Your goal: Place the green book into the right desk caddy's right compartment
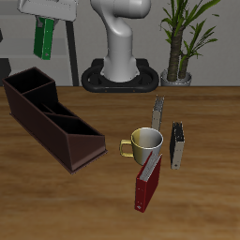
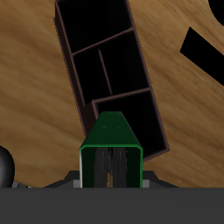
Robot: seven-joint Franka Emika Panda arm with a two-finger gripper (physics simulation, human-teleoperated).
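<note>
Overhead, the tool [image 1: 44, 28] is clenching the green book [image 1: 43, 39] between its fingers [image 2: 107, 168], holding it upright in the air above the right desk caddy [image 1: 49, 120], which is sitting on the tabletop [image 1: 202, 202] at about ten o'clock from the mug [image 1: 145, 143].

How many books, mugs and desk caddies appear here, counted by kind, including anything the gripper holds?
Books: 4 — bright green hardcover book in the gripper, dark red book, two slim grey-black books.
Mugs: 1 — yellow-handled metal mug.
Desk caddies: 1 — long dark brown open-topped caddy.
Total: 6
</note>
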